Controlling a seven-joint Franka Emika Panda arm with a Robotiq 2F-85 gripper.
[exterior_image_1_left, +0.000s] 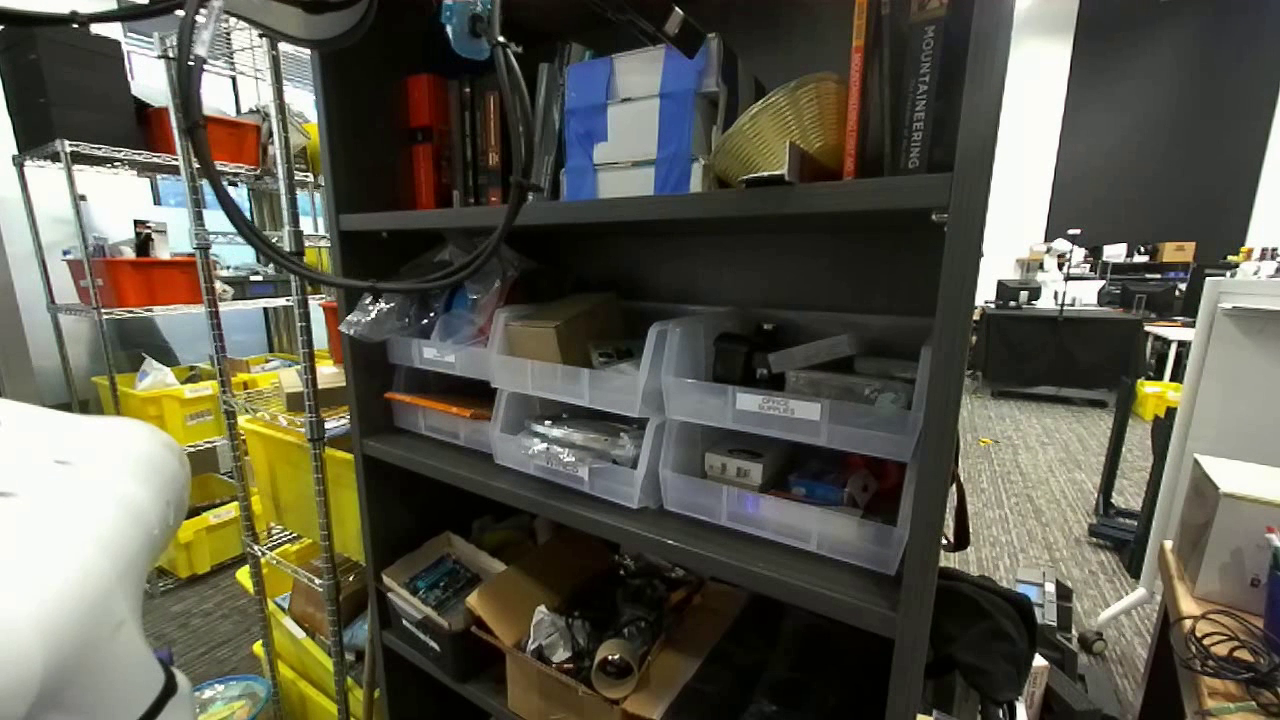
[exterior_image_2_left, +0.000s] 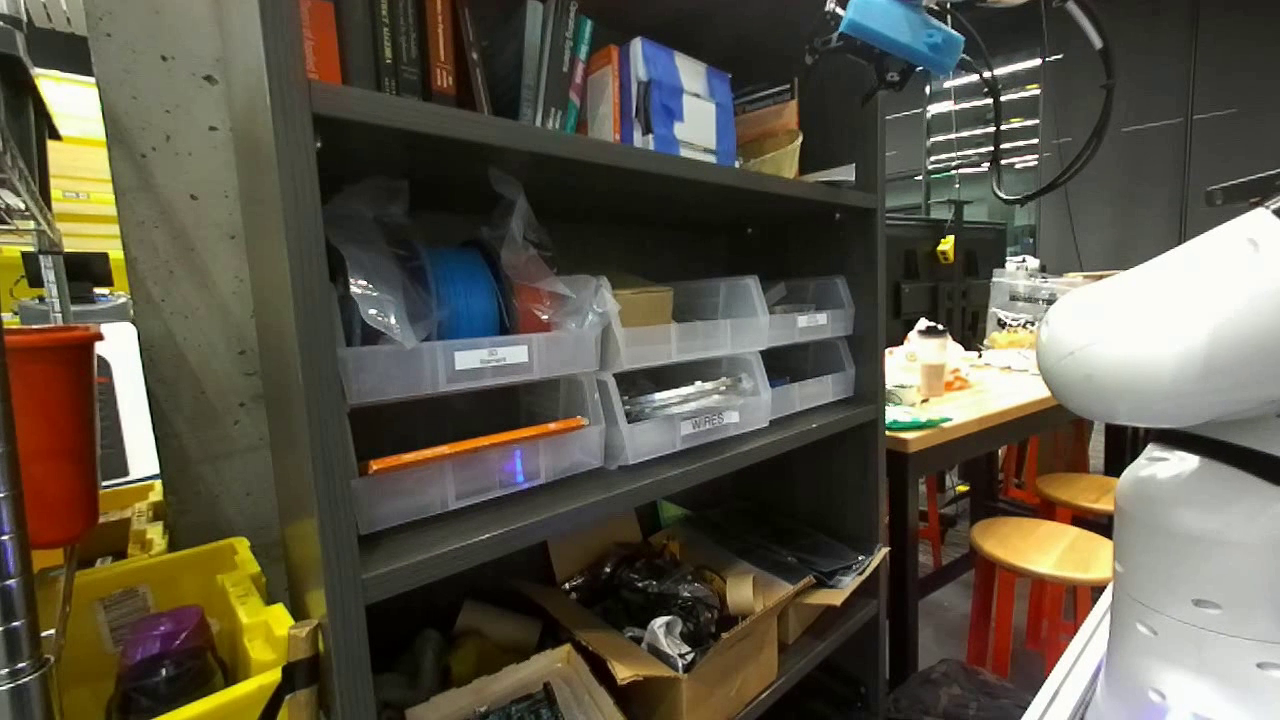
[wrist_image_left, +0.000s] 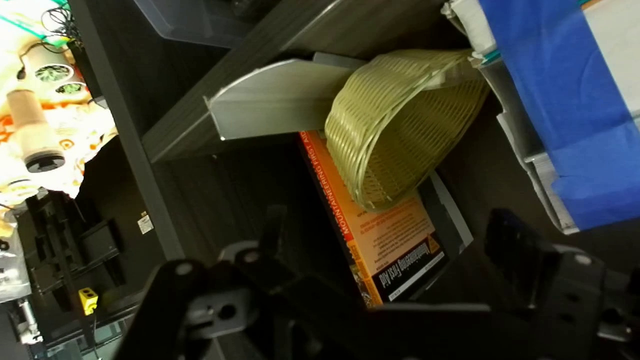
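To my eye the basket (wrist_image_left: 355, 115) is woven, its strands faintly glossy; the book (wrist_image_left: 392, 235) has a smooth paper cover. The blue tape (wrist_image_left: 570, 100) looks matt and papery. The bookcase (exterior_image_1_left: 640, 530) is grained like wood, low in sheen. Those bins (exterior_image_1_left: 800, 525) are smooth, cloudy plastic; the bag (exterior_image_2_left: 375, 290) is thin, crinkled and shiny. The box (exterior_image_2_left: 735, 680) is matt cardboard, the pillar (exterior_image_2_left: 180, 250) pitted concrete, the robot arm (exterior_image_1_left: 80, 540) smooth and softly glossy.

Yellow bins (exterior_image_1_left: 280, 480) sit on a wire rack (exterior_image_1_left: 293, 240) over there, and red-legged stools (exterior_image_2_left: 1040, 550) stand by a table (exterior_image_2_left: 985, 405) holding a cup (exterior_image_2_left: 932, 370).
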